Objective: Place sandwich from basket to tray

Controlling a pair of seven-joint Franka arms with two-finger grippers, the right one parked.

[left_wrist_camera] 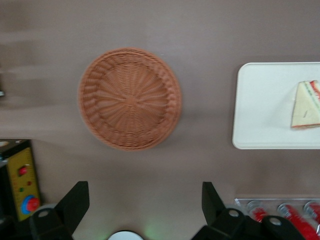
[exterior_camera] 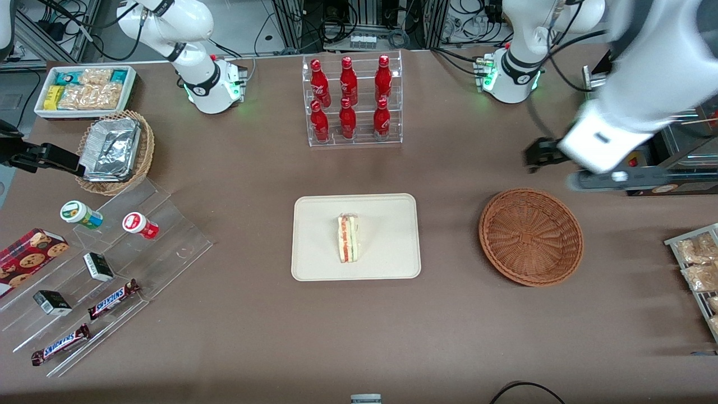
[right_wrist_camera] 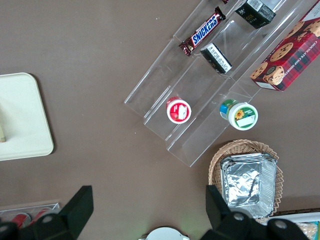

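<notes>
On the tray (exterior_camera: 387,264), near its middle, the sandwich (exterior_camera: 348,238) stands with its red-pink and pale filling layers showing on the cut edge. The tray itself lies on the brown table (exterior_camera: 252,314), about midway along its length and somewhat closer to the edge nearest the front camera. The basket (exterior_camera: 530,237) sits beside the tray toward the working arm's end of the table, well apart from it and holding nothing (its woven bottom is bare in both the front and the left wrist view).

The gripper (exterior_camera: 538,152) hangs above the table, farther from the front camera than the basket and clear of it, touching nothing. In the left wrist view its two black fingers (left_wrist_camera: 74,205) stand wide apart with only bare table between them.

A clear rack of red bottles (exterior_camera: 350,101) stands near the table's edge farthest from the front camera, in line with the tray.
</notes>
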